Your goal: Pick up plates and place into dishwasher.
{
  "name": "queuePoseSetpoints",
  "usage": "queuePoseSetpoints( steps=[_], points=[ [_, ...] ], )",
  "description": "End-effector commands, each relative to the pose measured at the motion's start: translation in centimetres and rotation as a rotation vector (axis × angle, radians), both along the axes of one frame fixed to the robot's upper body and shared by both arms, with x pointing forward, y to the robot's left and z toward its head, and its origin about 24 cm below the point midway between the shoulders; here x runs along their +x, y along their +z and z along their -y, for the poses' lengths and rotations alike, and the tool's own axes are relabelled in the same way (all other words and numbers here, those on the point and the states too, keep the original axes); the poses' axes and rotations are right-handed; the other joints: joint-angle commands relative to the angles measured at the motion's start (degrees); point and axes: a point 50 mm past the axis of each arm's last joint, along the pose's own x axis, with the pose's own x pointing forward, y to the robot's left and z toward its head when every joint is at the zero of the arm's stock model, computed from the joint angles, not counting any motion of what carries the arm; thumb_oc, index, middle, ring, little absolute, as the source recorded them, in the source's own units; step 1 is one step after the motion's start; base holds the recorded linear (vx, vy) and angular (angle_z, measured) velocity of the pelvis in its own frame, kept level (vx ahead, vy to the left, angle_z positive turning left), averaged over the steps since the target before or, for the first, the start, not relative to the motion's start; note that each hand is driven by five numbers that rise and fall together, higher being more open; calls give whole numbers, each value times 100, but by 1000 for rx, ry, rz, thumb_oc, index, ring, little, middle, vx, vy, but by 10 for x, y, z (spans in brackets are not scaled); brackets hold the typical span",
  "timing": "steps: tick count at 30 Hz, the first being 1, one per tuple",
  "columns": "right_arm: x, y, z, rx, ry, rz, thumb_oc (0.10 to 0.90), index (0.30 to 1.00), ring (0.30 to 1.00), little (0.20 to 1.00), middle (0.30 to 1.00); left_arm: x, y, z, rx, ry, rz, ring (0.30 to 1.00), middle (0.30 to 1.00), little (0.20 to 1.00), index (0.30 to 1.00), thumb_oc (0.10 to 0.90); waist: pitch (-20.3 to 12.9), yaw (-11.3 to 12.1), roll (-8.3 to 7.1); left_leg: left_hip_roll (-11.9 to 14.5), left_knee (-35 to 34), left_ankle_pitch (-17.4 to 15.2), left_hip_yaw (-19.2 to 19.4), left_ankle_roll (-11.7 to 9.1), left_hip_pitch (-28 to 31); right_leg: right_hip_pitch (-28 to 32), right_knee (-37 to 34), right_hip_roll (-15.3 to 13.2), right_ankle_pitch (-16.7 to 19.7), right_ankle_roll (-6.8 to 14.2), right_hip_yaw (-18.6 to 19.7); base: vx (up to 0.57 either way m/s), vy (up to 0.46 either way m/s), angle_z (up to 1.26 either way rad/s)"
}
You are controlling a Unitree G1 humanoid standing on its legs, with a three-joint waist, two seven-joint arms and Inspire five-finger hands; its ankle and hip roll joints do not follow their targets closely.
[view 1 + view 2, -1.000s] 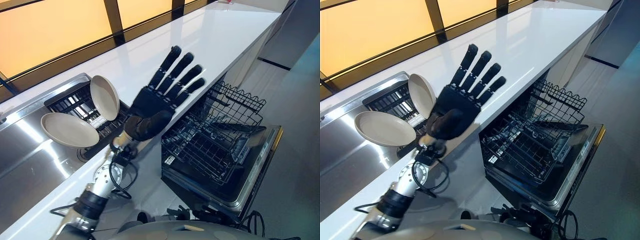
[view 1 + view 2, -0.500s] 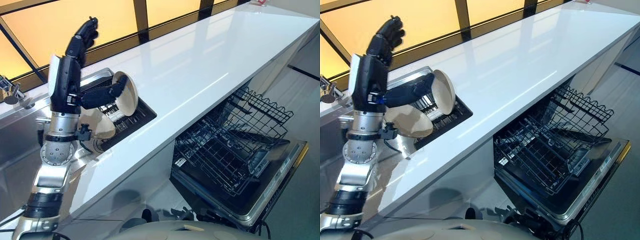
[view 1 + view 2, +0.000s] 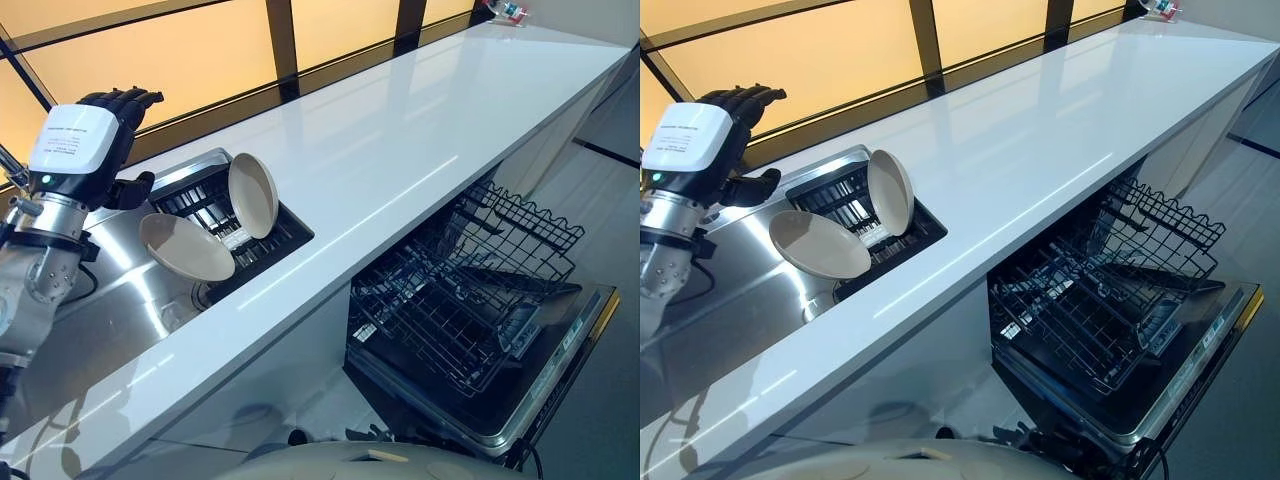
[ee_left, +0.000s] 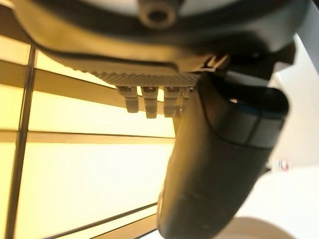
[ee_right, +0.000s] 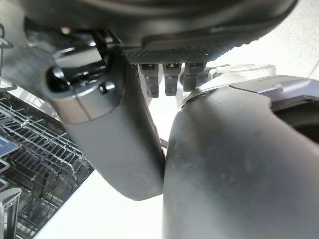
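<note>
Nearest us, the open dishwasher (image 3: 470, 330) sits below the counter edge with its wire rack (image 3: 460, 280) pulled out on the lowered door, and we see no plates in it. Our right hand (image 5: 114, 129) hangs low beside that rack, thumb out and fingers fairly straight, holding nothing.

Above lies the white countertop (image 3: 400, 130), and at its left end a dark drying rack (image 3: 215, 215) sunk beside the steel sink basin (image 3: 90, 320). Two beige plates wait here: the nearer plate (image 3: 185, 247) leans low over the rack's edge toward the sink, and the upright plate (image 3: 252, 194) stands on its rim just behind, close to it.

We judge them stiff, glazed and slick, fairly light but breakable, so a pinch over the rim, thumb on one face and fingers on the other, looks safest.

Furthest back, our left hand (image 3: 105, 140) hovers above the sink, apart from both plates, fingers open and empty.
</note>
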Motion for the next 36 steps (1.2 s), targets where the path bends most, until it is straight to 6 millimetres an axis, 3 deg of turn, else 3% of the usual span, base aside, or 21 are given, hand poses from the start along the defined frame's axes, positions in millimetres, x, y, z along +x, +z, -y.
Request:
queuePoseSetpoints(
  steps=[1,12,20,29,36],
  points=[
    [25,4,3,13,36,41,800,900,900,900,900,8,89,2,109,28,246,900,900,900,900,800,4,-282,300,-456,42,-885,174,234,276,-96,439,282,-612,247,-1,21,59,-9],
    [18,5,11,6,11,29,800,900,900,900,900,25,106,-5,159,114,136,900,900,900,900,800,20,-521,349,-526,48,-943,356,325,341,-156,393,283,-479,348,281,22,40,-14],
    [16,6,13,1,3,23,800,900,900,900,900,37,100,-8,191,142,33,900,900,900,900,800,34,-651,382,-572,41,-963,457,357,322,-248,342,273,-361,436,429,20,36,-13],
    [18,6,12,4,-15,28,800,900,900,900,900,51,84,2,279,159,-248,900,900,900,900,800,65,-726,395,-610,41,-973,511,397,270,-368,369,238,-291,521,511,-3,21,-4],
    [21,6,12,8,-30,35,800,900,900,900,900,53,98,7,301,158,-191,900,900,900,900,800,83,-760,374,-622,41,-978,528,418,243,-432,397,225,-256,566,544,1,5,-3]
  ],
)
